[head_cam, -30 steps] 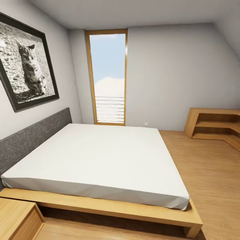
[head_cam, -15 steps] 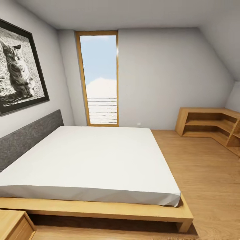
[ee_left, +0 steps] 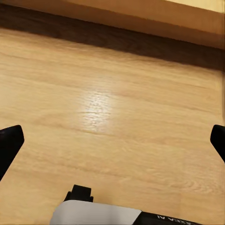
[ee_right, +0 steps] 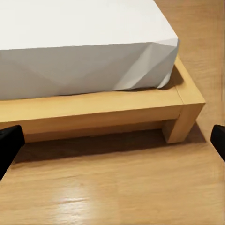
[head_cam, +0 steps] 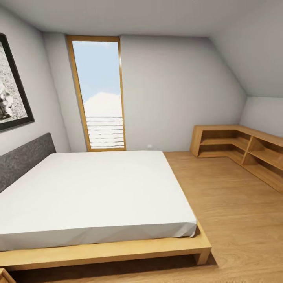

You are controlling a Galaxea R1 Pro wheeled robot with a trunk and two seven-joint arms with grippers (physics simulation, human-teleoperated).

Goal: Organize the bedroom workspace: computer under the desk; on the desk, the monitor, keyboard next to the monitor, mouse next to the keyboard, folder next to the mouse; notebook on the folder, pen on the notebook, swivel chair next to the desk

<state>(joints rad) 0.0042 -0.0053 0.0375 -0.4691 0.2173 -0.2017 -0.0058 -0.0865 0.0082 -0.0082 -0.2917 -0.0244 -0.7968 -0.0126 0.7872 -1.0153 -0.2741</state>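
A bed (head_cam: 94, 188) is seen on the wood floor (head_cam: 243, 220), shelves (head_cam: 243, 147) well beyond its foot; both grippers (ee_left: 112, 140) (ee_right: 112, 140) are spread wide, nothing held

Black left gripper (ee_left: 112, 140) fingertips (ee_left: 9, 143) with blunt angled ends, grey-white wrist housing with a small black block and partial dark lettering, matching black right gripper (ee_right: 112, 140) fingertips (ee_right: 9, 140)

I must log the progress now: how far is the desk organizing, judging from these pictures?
Nothing looks done yet. The head view shows a bed, a tall window and low corner shelves, with no desk items there. Both wrist views show wooden floor between open, empty jaws, so the whole tidying seems left.
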